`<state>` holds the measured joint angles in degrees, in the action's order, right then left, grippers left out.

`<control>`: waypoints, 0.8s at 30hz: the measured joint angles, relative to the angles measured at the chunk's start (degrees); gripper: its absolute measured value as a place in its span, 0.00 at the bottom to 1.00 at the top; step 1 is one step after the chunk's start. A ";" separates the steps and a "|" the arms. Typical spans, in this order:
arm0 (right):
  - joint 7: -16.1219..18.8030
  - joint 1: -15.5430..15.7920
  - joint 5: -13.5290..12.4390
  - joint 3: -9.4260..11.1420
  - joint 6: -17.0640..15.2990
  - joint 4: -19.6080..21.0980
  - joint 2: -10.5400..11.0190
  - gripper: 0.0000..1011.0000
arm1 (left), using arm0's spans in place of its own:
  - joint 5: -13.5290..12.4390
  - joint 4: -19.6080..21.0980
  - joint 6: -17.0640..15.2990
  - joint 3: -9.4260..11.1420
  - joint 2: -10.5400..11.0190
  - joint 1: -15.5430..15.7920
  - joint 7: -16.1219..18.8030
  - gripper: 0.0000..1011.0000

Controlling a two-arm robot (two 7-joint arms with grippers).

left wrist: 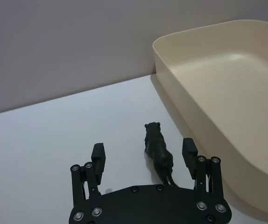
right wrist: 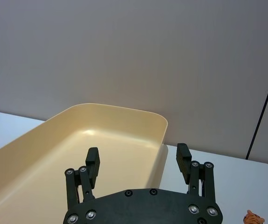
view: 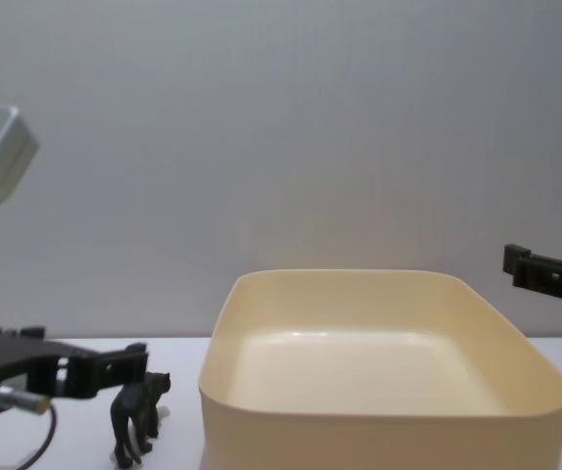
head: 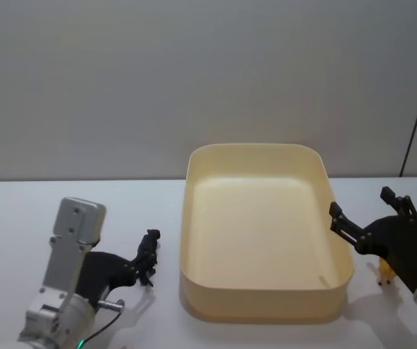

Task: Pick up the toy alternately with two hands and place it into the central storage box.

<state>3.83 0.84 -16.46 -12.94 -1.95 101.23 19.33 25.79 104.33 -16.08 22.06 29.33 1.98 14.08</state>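
A small black animal toy (left wrist: pixel 158 151) stands on the white table just left of the central storage box (head: pixel 266 302), a large cream-yellow tub with nothing in it. My left gripper (left wrist: pixel 143 154) is open and above the table, its fingers not yet around the toy, which is closer to the finger on the box side. In the chest view the toy (view: pixel 136 411) stands just below the left gripper (view: pixel 115 367). My right gripper (head: pixel 362 203) is open with nothing in it, raised over the box's right rim. From the right wrist, the gripper (right wrist: pixel 138 158) looks across the box (right wrist: pixel 124 116).
An orange striped toy (head: pixel 386 274) stands on the table right of the box, partly hidden behind my right arm; it also peeks in at a corner of the right wrist view as the orange toy (right wrist: pixel 253 218). A plain grey wall rises behind the table.
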 joint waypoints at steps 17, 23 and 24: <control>0.00 0.00 0.00 0.00 0.00 0.00 0.00 0.99 | 5.44 -0.37 -2.87 -2.21 1.67 -1.44 -1.24 0.99; 0.00 0.00 0.00 0.00 0.00 0.00 0.00 0.99 | 5.23 -1.18 -3.34 -2.39 1.32 -0.82 -2.94 0.99; 0.00 0.00 0.00 0.00 0.00 0.00 0.00 0.99 | 5.15 -1.30 -3.40 -2.40 1.25 -0.73 -3.15 0.99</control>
<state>3.83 0.84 -16.46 -12.94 -1.95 101.23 19.33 30.95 103.03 -19.48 19.66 30.58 1.25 10.93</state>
